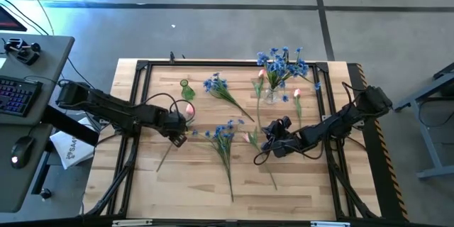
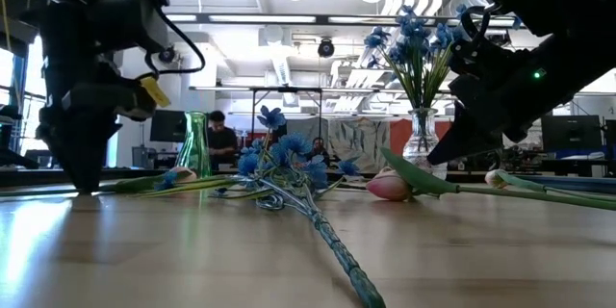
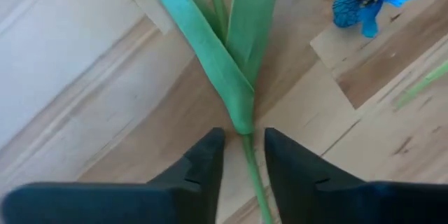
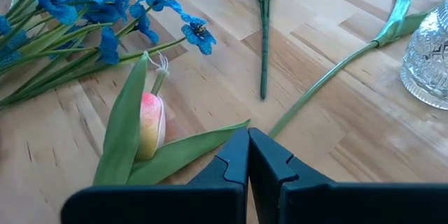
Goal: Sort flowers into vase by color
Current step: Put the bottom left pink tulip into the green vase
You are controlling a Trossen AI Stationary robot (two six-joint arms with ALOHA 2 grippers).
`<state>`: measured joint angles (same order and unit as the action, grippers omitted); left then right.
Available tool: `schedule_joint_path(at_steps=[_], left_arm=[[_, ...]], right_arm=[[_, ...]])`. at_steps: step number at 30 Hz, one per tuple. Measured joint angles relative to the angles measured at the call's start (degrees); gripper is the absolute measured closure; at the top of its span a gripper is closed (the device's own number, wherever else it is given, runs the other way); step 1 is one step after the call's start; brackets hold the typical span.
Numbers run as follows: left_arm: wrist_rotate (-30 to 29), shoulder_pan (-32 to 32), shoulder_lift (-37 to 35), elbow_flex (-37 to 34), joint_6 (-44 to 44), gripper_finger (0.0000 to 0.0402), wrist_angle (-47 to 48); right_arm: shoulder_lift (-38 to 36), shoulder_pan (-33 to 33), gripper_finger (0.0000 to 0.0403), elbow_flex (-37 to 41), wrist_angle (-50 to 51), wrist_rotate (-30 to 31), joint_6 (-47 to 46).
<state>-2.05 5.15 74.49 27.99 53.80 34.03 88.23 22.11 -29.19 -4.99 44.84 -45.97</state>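
A pink tulip point(image 1: 189, 109) lies on the wooden table, its green stem point(image 3: 246, 155) running between the fingers of my left gripper point(image 3: 243, 147). That gripper points straight down, open, one finger on each side of the stem. My right gripper point(image 4: 248, 147) is shut, low over the table beside a second pink tulip point(image 4: 150, 127). A glass vase point(image 1: 272, 96) at the far right holds blue flowers. A green vase point(image 2: 192, 144) stands at the far left. Two blue flower sprays point(image 1: 220, 85) point(image 1: 223, 135) lie flat mid-table. My right gripper's shut fingertips point(image 4: 238, 155) stand at the tip of the second tulip's leaf point(image 4: 210, 140), coming slanting down from the table's right. Whether they touch the leaf, I cannot tell.
Two more pink tulips point(image 1: 296, 93) point(image 1: 261, 74) lie by the glass vase. A loose green stem point(image 4: 264, 35) lies beyond the right gripper. A black frame point(image 1: 142, 67) rims the table. A desk with a keyboard point(image 1: 18, 92) stands off the left edge. People sit in the room behind.
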Motion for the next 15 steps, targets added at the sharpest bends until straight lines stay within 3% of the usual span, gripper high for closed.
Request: schedule_joint_path(at_steps=[5, 9, 15], left_arm=[[1.42, -1.11, -1.30, -0.25, -2.05, 0.0391, 2.87], [3.45, -3.03, -6.64, -0.82, -3.21, 0.0395, 4.77], [4.34, -2.16, -14.84, -1.65, -14.27, 0.0400, -12.58]], right_arm=[[0.00, 0.00, 0.0402, 0.00, -0.32, 0.01, 0.62], [0.00, 0.00, 0.0402, 0.00, -0.53, 0.02, 1.02], [0.00, 0.00, 0.0402, 0.01, -3.84, 0.23, 2.34]])
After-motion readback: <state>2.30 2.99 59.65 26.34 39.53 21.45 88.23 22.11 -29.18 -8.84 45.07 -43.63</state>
